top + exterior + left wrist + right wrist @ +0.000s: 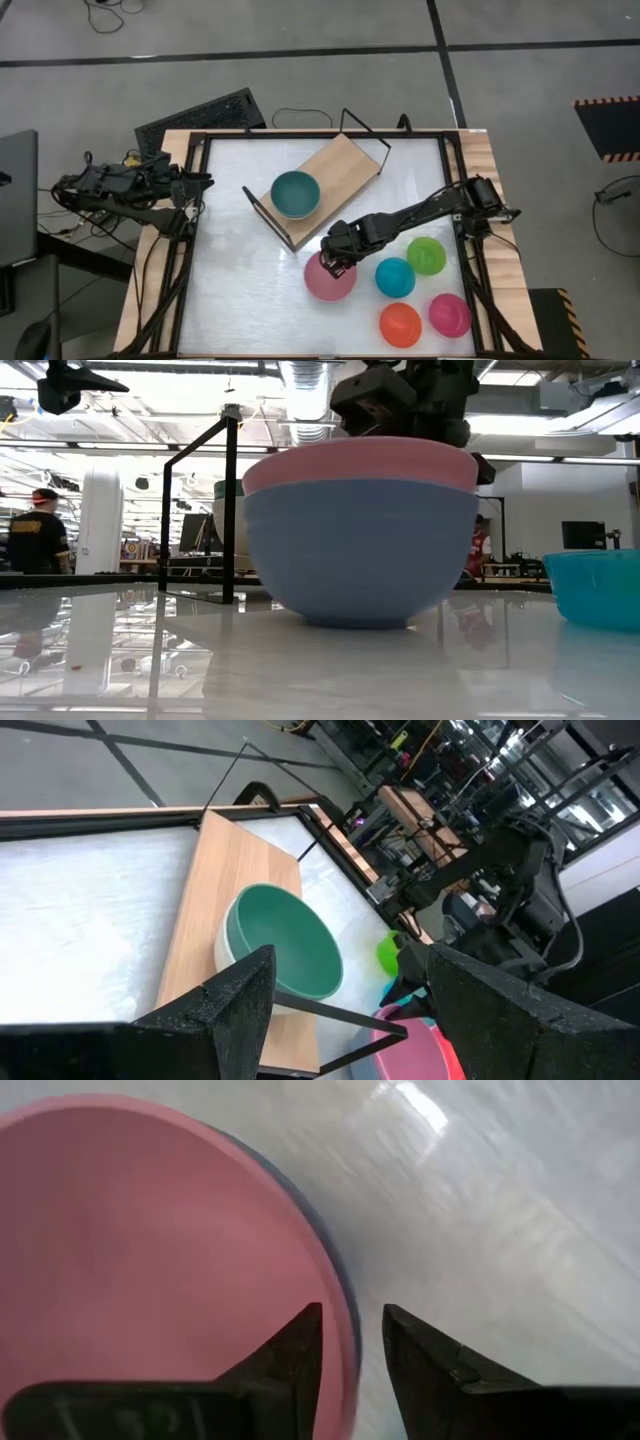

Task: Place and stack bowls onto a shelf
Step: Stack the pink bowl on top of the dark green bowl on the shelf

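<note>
now | pink bowl (150,1260) nested in blue-grey bowl (360,550) | right pincer (352,1342) parted astride the rim

We see a brightly and evenly lit scene. From above, the white table (250,250) shows pale glare patches and only faint shadows. At table height, ceiling lights reflect as streaks across the glossy surface, and the room behind looks soft. Just past the right gripper (352,1348), the pink bowl (150,1250) blurs, and beyond it a white glare spot sits on the tabletop.
</note>
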